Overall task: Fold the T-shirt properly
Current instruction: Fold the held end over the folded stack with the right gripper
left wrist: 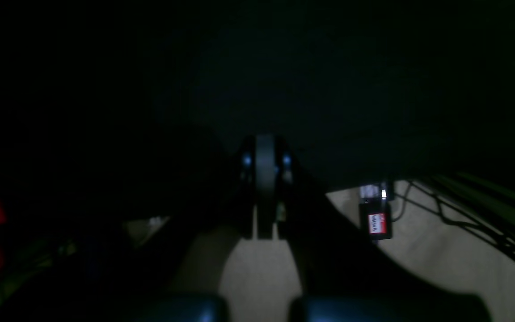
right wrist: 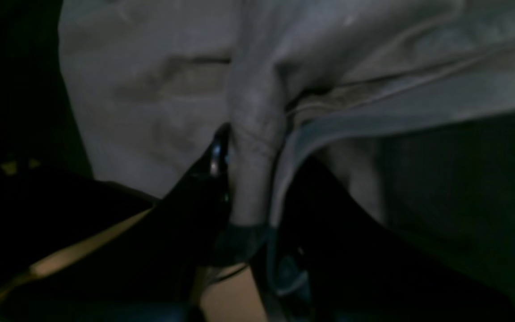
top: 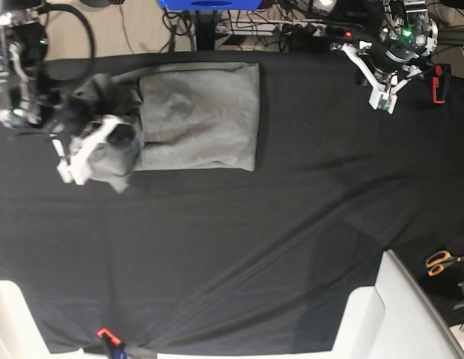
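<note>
Presently the T-shirt (top: 198,116) lay near the far edge of the worktop (top: 292,224), toward my right arm's side, its main body already a flat grey rectangle on the black cloth. One end was bunched and lifted. My right claw (right wrist: 251,179) was pinching a gathered ridge of that fabric, hem edge hanging beside the fingers. My left claw (top: 387,96) hung pressed together, holding nothing, well apart from the garment over bare cloth.

Handling notes: I judged the shirt light, soft and limp, with no stiffness to carry a fold. It would drape and drag, and layers might slip apart if only one were caught. Best hold looked to be through all layers at a corner or hem.
</note>
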Tool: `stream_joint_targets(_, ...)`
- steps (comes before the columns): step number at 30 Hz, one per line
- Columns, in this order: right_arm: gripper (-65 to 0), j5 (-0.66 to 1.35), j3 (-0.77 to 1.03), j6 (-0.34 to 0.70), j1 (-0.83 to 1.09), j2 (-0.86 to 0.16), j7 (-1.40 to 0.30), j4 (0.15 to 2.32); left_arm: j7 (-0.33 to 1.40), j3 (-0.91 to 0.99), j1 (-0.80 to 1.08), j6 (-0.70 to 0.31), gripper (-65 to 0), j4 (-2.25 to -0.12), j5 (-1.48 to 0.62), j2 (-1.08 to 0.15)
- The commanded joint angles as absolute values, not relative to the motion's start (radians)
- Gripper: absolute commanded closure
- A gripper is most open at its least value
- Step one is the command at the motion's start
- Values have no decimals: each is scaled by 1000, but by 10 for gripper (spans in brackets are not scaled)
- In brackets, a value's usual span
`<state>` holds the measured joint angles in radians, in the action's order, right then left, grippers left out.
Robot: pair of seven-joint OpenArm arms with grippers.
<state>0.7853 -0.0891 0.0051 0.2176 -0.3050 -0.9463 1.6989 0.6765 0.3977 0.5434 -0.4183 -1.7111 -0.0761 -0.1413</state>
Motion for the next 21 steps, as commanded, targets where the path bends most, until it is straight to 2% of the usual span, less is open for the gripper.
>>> stream_joint_targets(1,-5,806,-125,-19,196,-314,-937,1718,662,406,547,-417,0,-1730,-77,-151)
stream_joint_targets(5,-5,799,-257,-177,157,-318,-935,1719,662,406,547,-417,0,-1730,-77,-151)
stream_joint_targets(9,-5,679,-374,-305,140,-309,-935,1721,662,406,547,-417,0,-1730,-77,-151)
stream_joint_targets(21,-3,352,-418,-328,202,-143,-940,1814,661,406,547,-417,0,-1730,-77,-151)
